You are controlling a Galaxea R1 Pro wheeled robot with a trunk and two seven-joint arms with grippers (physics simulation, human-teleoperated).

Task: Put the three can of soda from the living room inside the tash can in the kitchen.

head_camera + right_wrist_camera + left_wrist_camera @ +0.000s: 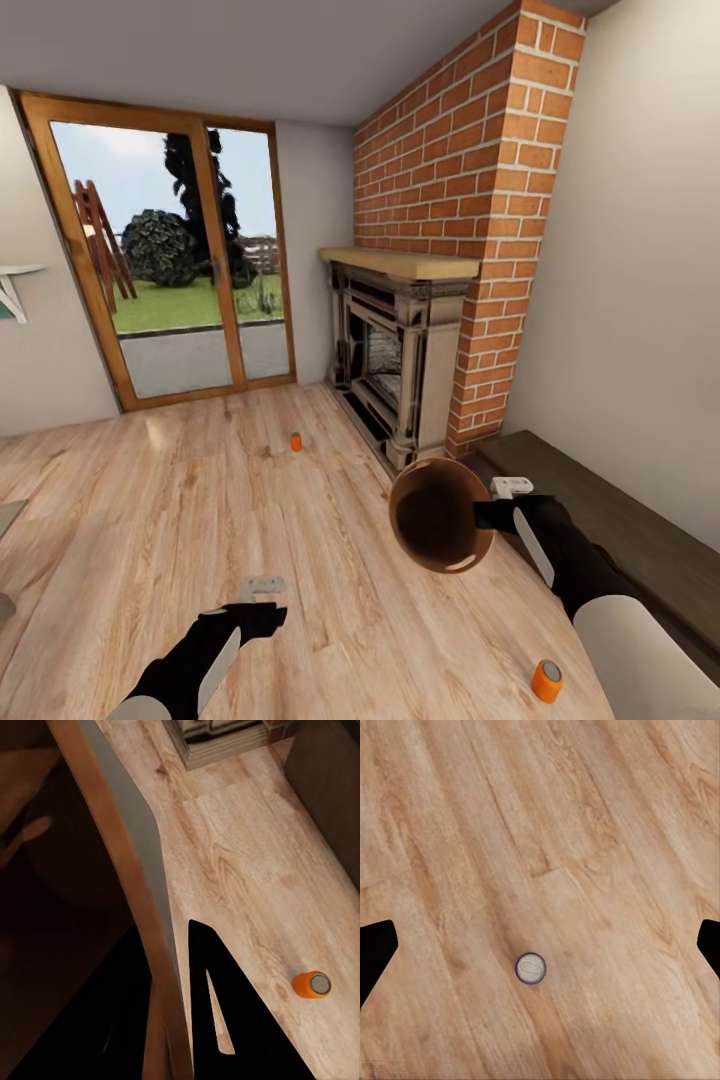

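My right gripper (484,514) is shut on the rim of the tash can (440,515), which it holds tipped off the floor with the tan-brown inside facing the head camera. In the right wrist view the rim (124,855) runs between the two dark fingers (217,1012). One orange can of soda (546,680) stands on the floor beside the right arm and also shows lower down (312,985). A second orange can (296,441) stands farther off, towards the glass door. My left gripper (262,588) hangs open over the floor, straight above a blue-rimmed can top (531,967).
This is the living room with a light wood floor (180,520). The dark fireplace (395,370) and red brick chimney (470,200) stand ahead right. A long dark low bench (620,530) lines the right wall. A wood-framed glass door (170,260) is at the back.
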